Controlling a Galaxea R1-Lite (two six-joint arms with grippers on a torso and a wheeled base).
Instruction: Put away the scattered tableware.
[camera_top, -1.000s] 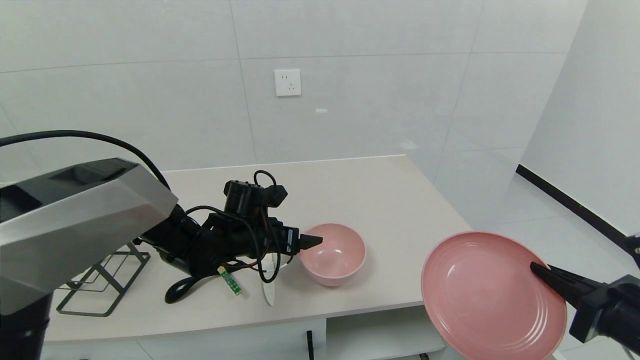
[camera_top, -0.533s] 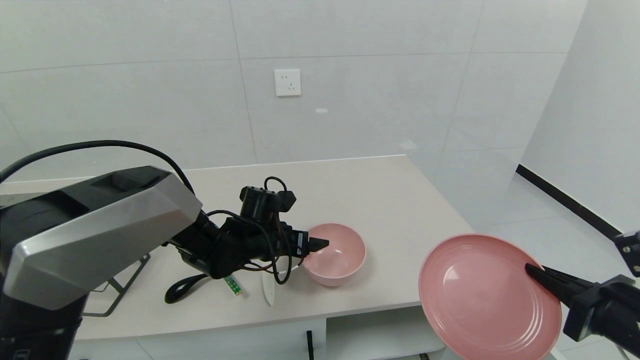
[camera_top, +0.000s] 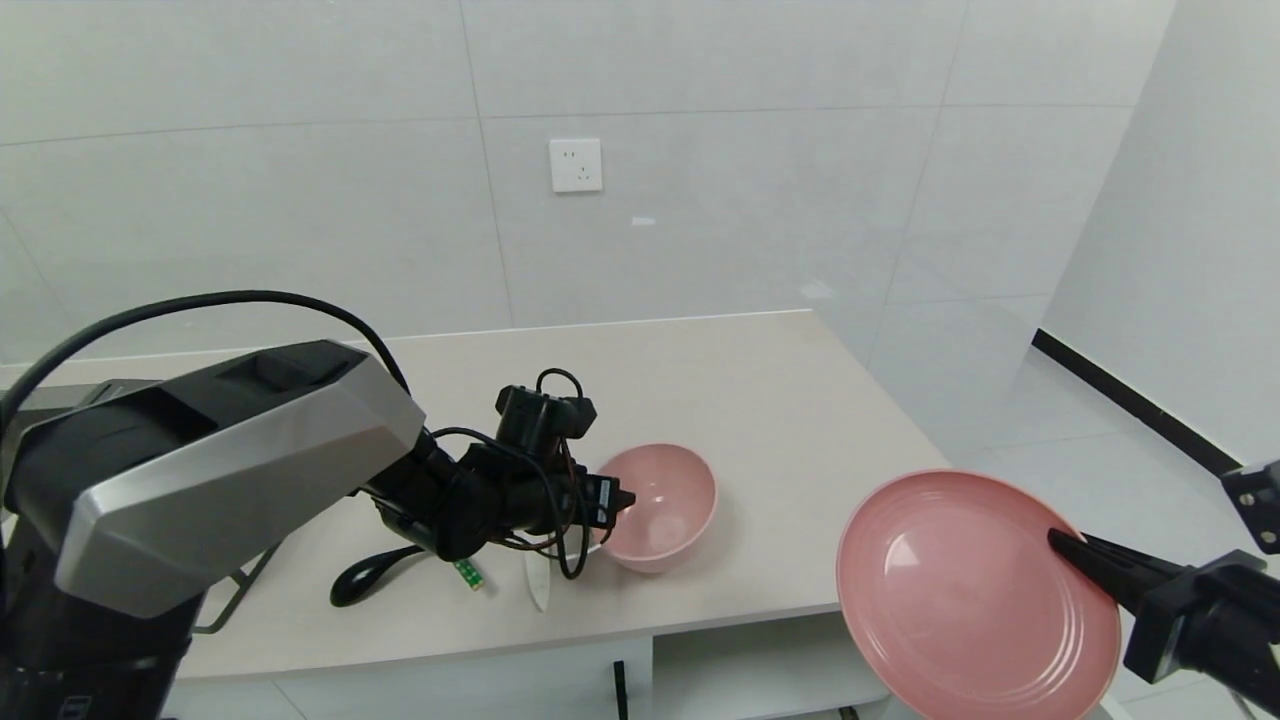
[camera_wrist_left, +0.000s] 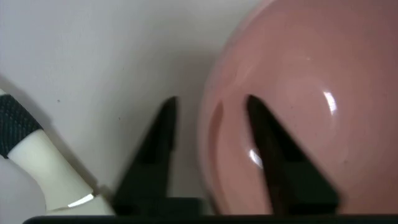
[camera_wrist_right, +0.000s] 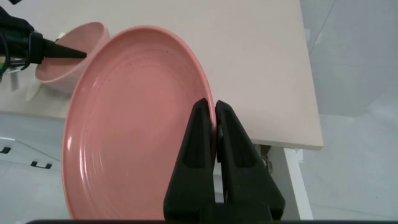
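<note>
Left gripper (camera_top: 622, 497): low at the near-left rim of the pink bowl (camera_top: 672, 505). Its jaws are apart and straddle the rim, one finger (camera_wrist_left: 163, 140) outside the wall and the other inside the bowl, with a gap showing on the outer side.
Pink bowl: on the counter (camera_top: 780, 400), right of centre and near the front edge, mouth up.
Right gripper (camera_top: 1058, 540): closed narrow on the right rim of the pink plate (camera_top: 950, 590).
Pink plate: held in the air off the right end of the counter, tilted so that its face turns up and toward the head camera.
Change, left arm: it has pushed further in toward the bowl. The fingertips, a second ago above the rim, now sit lower with one dipped inside.
Change, bowl: it lies slightly further left than before.
Change, plate: barely shifted, same grip.
Other things: a black spoon (camera_top: 362, 580) and a white utensil (camera_top: 537, 585) lie on the counter under the left arm.
</note>
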